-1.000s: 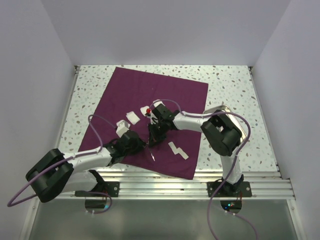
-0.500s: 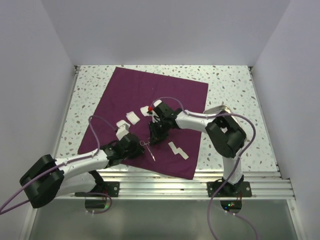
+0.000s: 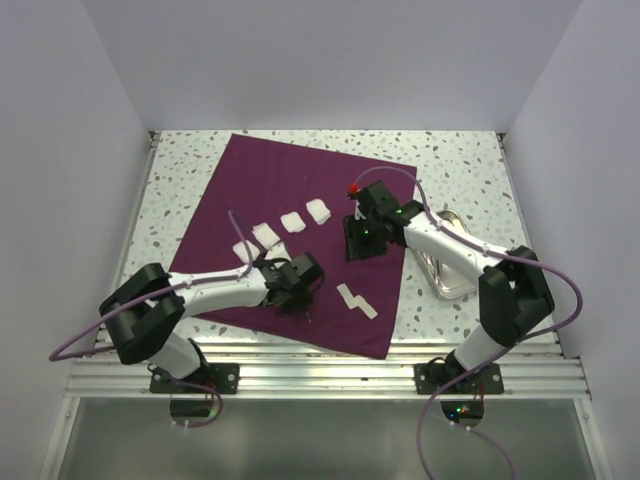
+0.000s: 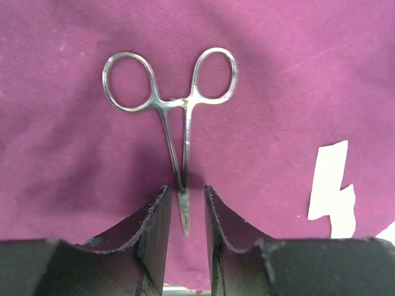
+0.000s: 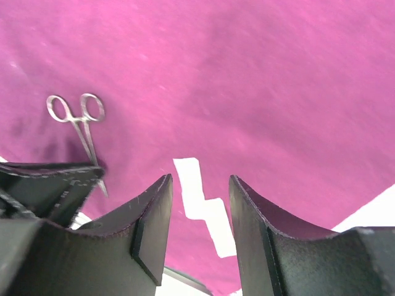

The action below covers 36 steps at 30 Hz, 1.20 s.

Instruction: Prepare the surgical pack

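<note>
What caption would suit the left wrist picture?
Left gripper, jaws open, straddling the tip of a clamp on the purple cloth, white gauze nearby.

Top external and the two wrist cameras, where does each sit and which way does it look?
Top external: above and behind the robot, looking down on the purple cloth; left arm and right arm show.
Left wrist: on its arm, looking down past the left claw at the clamp, its tip between the jaws.
Right wrist: on its arm, looking down past the open right claw at the cloth.
Shared: both wrist views show the clamp and the white strip.
</note>
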Each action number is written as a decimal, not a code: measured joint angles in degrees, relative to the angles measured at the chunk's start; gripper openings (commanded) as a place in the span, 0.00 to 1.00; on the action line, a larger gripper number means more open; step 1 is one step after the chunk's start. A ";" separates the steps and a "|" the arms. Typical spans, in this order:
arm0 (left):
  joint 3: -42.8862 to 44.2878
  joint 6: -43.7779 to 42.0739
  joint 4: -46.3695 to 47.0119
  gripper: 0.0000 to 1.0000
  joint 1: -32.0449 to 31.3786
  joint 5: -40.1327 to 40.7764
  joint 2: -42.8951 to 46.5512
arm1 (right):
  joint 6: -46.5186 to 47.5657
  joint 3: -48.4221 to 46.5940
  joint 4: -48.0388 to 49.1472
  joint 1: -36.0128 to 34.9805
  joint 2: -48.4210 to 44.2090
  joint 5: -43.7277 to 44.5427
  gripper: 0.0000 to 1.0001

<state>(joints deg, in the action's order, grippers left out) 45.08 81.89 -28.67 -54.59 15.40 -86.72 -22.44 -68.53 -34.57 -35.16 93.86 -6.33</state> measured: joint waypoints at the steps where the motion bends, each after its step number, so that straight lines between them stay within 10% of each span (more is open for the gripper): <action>1: 1.03 0.57 -1.01 0.33 -0.15 0.09 -0.46 | 0.22 0.72 -0.35 0.37 -0.90 0.35 0.46; 19: 17.53 4.50 -20.22 0.29 -1.07 1.05 -14.40 | 1.11 3.43 -0.98 1.86 -2.69 -0.68 0.46; 36: 22.56 4.55 -24.35 0.00 -3.39 4.37 -18.38 | 1.51 6.08 0.87 3.45 -5.16 -3.26 0.43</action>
<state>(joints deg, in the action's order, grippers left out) 67.64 86.43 -53.01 -57.98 19.77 -105.10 -20.93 -62.46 -33.69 -31.70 88.71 -9.58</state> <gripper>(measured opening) 0.075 0.448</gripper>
